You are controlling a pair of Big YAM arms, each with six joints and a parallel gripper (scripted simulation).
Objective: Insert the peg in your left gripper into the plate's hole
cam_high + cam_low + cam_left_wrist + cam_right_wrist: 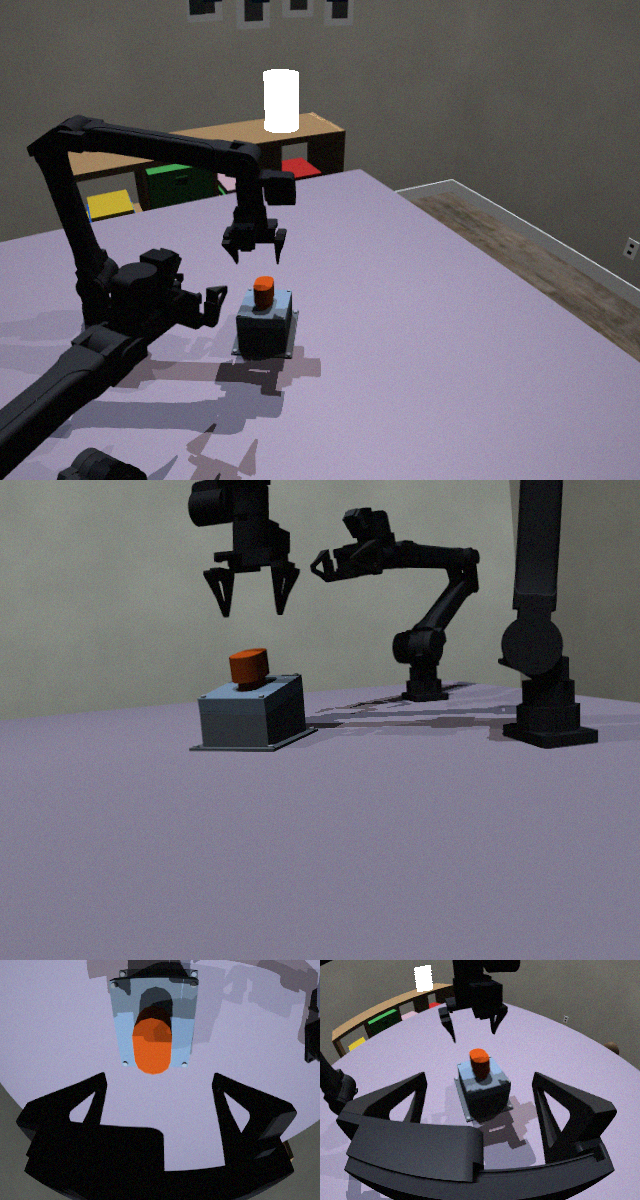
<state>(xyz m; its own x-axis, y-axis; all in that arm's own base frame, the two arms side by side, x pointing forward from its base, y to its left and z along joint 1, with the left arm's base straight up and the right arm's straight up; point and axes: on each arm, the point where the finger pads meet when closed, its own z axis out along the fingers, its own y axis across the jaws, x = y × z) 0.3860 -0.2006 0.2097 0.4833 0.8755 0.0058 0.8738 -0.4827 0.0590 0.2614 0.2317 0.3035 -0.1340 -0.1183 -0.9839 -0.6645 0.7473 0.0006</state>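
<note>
The peg [263,293] [249,666] [152,1050] [480,1064] lies straight below the left gripper [257,262] [253,615] [159,1078] [474,1037], well apart from it, and this gap is what the coming move turns on. The left gripper's fingers point down, spread wide with nothing between them. The peg stands in the top of the block [262,335] [233,722] [123,1035] [487,1100], its long axis close to upright, its orange head proud of the plate; how deep it sits cannot be told. The block stands on the surface [413,335] [320,841] [55,1035] [410,1055], well in from the far corner.

The right gripper [222,299] [316,568] [312,1055] [479,1078] is open too, holds nothing and is farther from the peg, off to one side. The left is the nearer arm. If the peg is not fully seated, the likely move is straight down along its axis, centred over the head, with a light push; coming down off-centre could tilt or jam it.
</note>
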